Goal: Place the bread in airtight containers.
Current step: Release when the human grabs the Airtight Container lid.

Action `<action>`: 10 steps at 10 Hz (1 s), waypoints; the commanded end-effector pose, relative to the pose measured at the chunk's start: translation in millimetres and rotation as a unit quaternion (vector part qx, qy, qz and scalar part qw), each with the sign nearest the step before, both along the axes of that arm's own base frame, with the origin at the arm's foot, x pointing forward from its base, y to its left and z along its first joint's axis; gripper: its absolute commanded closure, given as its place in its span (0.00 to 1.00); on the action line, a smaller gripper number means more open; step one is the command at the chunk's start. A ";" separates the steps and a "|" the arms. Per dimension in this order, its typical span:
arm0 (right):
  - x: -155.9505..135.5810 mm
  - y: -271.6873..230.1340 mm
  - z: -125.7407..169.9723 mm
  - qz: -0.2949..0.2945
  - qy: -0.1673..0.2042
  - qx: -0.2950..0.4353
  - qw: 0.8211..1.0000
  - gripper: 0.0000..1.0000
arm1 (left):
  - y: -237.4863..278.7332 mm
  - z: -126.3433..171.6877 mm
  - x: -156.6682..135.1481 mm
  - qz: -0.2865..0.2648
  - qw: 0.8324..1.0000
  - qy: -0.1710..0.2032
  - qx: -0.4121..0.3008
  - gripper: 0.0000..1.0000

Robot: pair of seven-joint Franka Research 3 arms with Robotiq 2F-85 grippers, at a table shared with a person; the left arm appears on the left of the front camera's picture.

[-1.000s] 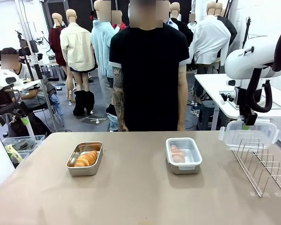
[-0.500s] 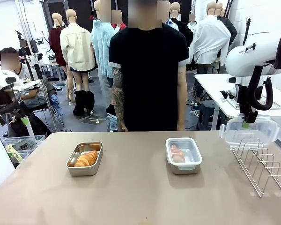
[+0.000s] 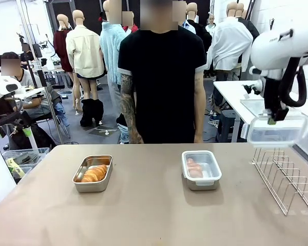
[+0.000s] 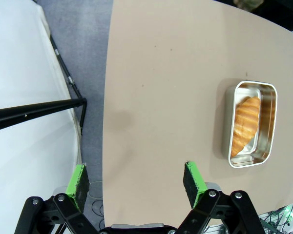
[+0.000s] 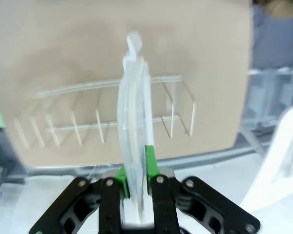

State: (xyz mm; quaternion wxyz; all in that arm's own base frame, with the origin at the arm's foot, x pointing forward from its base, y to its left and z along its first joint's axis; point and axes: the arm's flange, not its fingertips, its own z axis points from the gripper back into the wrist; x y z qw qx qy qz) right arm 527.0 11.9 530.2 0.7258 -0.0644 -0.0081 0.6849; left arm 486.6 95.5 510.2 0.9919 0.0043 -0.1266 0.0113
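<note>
At the upper right of the front view, the right gripper point(image 3: 271, 122) hangs above the wire rack point(image 3: 287, 179), its fingers pinched narrow on the top edge of a clear plastic lid point(image 3: 275, 134). In the blurred right wrist view, that lid point(image 5: 134, 136) stands edge-on between the green pads point(image 5: 149, 161), apparently clear of the rack point(image 5: 107, 122) below.

Left of centre on the tan table point(image 3: 143, 215), an open steel container point(image 3: 93, 173) holds a croissant point(image 3: 94, 173). Right of centre, a lidded container point(image 3: 201, 169) holds some pinkish food point(image 3: 194, 168).

At the bottom of the left wrist view, the left gripper point(image 4: 136, 183) has its fingers spread wide and empty, well apart from the open container point(image 4: 250, 124) at the right.
</note>
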 end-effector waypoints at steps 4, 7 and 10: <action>-22.3 73.7 50.4 0.155 -0.155 -0.054 0.974 1.00 | -0.4 -0.8 -1.5 0.010 1.000 -0.007 0.000 0.00; 12.3 114.5 64.1 0.185 -0.181 -0.021 0.966 1.00 | -0.4 -0.8 -1.5 0.010 1.000 -0.007 0.000 0.00; 23.3 126.6 65.1 0.167 -0.186 -0.009 0.968 1.00 | -0.4 -0.8 -1.5 0.010 1.000 -0.007 0.000 0.00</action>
